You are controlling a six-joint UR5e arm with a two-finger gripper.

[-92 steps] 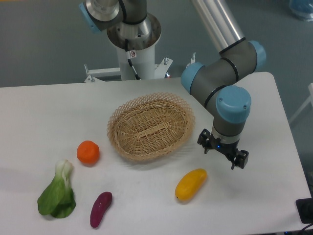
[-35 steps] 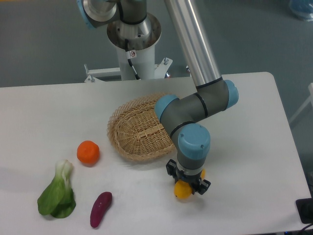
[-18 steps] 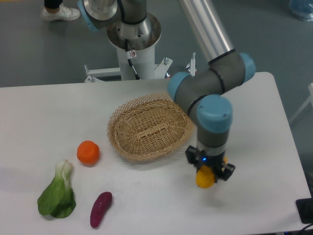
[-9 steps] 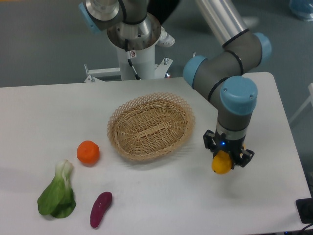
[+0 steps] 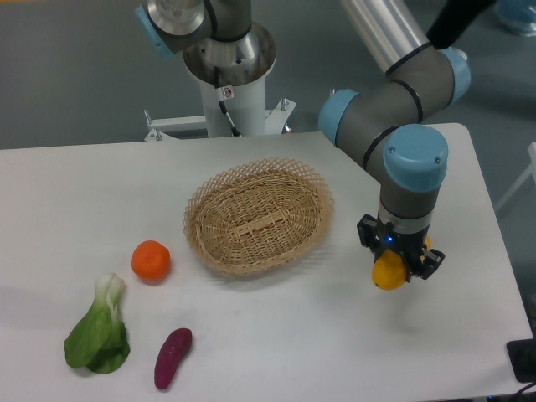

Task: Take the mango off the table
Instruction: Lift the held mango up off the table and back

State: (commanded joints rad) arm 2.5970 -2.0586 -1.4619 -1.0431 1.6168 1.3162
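Observation:
My gripper [image 5: 394,266] is shut on the yellow mango [image 5: 389,272] and holds it in the air above the white table [image 5: 75,193], to the right of the wicker basket. Only the mango's lower end shows below the fingers, and a bit of it behind the right finger; the rest is hidden by the gripper and wrist.
A wicker basket [image 5: 258,215] stands in the middle of the table. A round orange fruit [image 5: 151,260] lies left of it. A green leafy vegetable [image 5: 99,332] and a purple vegetable [image 5: 172,358] lie at the front left. The table's right edge is close to the gripper.
The gripper came down on the mango at the front of the table, closed on it, lifted it and carried it right and slightly back. The other things have not moved.

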